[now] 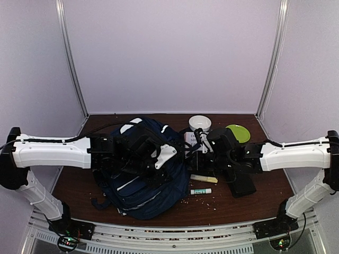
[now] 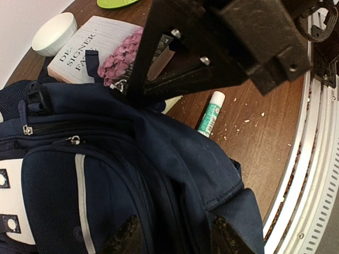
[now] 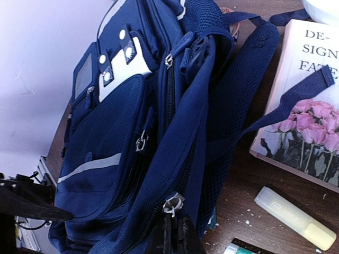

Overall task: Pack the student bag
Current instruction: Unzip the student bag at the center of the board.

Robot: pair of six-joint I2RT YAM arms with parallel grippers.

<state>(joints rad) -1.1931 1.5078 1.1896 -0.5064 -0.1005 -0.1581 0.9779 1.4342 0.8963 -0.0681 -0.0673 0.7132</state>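
- The student bag [image 1: 139,182] lies left of centre in the top view, with the book [image 3: 302,90] just beside it.
- It is soft cloth and it sags. I judge it light but floppy, so it will follow a pull.
- My right gripper [image 3: 172,235] is narrow and seems pinched on the zipper pull [image 3: 173,203], which is small metal and can slip.
- My left gripper [image 2: 177,238] is wide and holds nothing. It should take a thick seam to steady the bag.
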